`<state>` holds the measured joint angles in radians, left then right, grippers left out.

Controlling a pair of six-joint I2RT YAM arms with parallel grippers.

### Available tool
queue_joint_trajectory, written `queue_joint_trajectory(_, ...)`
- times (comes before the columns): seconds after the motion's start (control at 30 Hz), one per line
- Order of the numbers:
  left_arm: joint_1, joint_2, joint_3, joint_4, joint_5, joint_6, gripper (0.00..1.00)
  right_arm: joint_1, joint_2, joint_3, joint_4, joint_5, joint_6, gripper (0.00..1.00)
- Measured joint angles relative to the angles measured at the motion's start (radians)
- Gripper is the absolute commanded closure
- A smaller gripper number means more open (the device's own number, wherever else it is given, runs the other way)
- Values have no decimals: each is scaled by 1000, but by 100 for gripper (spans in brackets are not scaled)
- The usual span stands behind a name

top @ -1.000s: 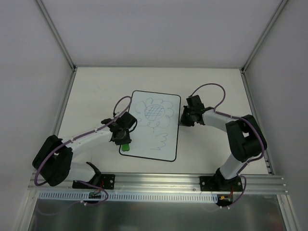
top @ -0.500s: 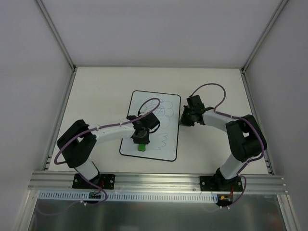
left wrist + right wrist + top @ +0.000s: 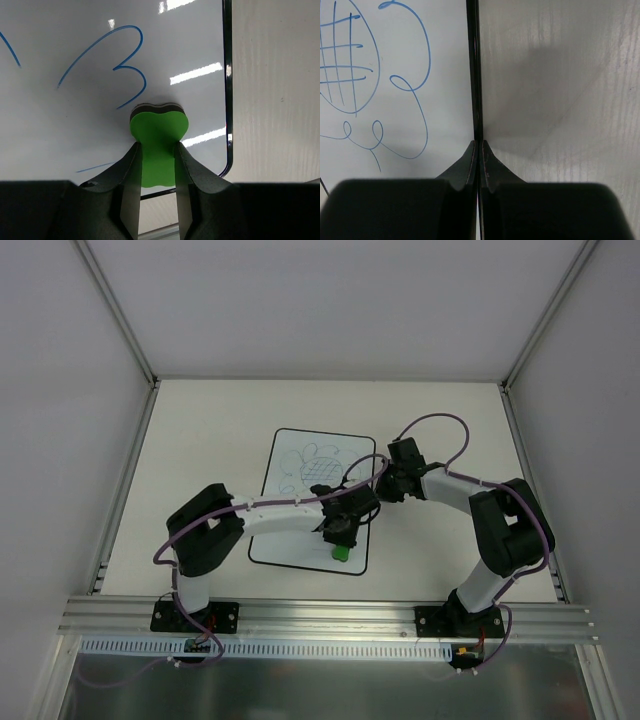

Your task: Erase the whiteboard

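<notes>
Pinching a small green heart-shaped eraser block (image 3: 158,127) with a dark underside, the left gripper (image 3: 156,148) has a finger on each side of it and presses it flat onto the white rectangular whiteboard with a thin black border (image 3: 60,130), near the board's rounded corner at the lower right of the left wrist view. In the top view that eraser (image 3: 341,552) sits at the lower right part of the whiteboard (image 3: 290,548), which lies flat on the off-white table (image 3: 200,430) at the centre of the frame, with the left gripper (image 3: 340,538) reaching across it from the left. A blue flower doodle (image 3: 320,472) with a hatched centre covers the board's upper half, and blue curved strokes (image 3: 120,67) remain just above the eraser. The right gripper (image 3: 478,145), fingers pressed together, rests its tips on the board's black right border, midway along the edge in the top view (image 3: 381,484).
</notes>
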<state>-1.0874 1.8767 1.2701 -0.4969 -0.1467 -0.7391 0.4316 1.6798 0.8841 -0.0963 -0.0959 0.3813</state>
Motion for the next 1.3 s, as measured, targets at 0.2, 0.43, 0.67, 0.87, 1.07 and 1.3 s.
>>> queue_joint_trajectory(0.2, 54, -26, -35, 10, 7, -2, 100, 0, 0, 0, 4, 0, 0, 100)
queue_joint_trajectory(0.43, 259, -80, -94, -19, -47, 45, 100, 0, 0, -2, 10, 0, 0, 100)
queue_joint_trajectory(0.67, 315, -5, 13, -79, -85, 154, 100, 0, 0, -2, 11, 1, 0, 100)
queue_joint_trajectory(0.87, 274, 73, 119, -87, -75, 200, 100, 0, -2, -5, 14, 4, 0, 100)
queue_joint_trajectory(1.07, 150, 96, 146, -72, -23, 199, 100, 0, -7, -10, 18, 9, 0, 100)
queue_joint_trajectory(1.3, 130, 33, 47, -20, 15, 147, 100, 0, -13, -15, 17, 14, 0, 99)
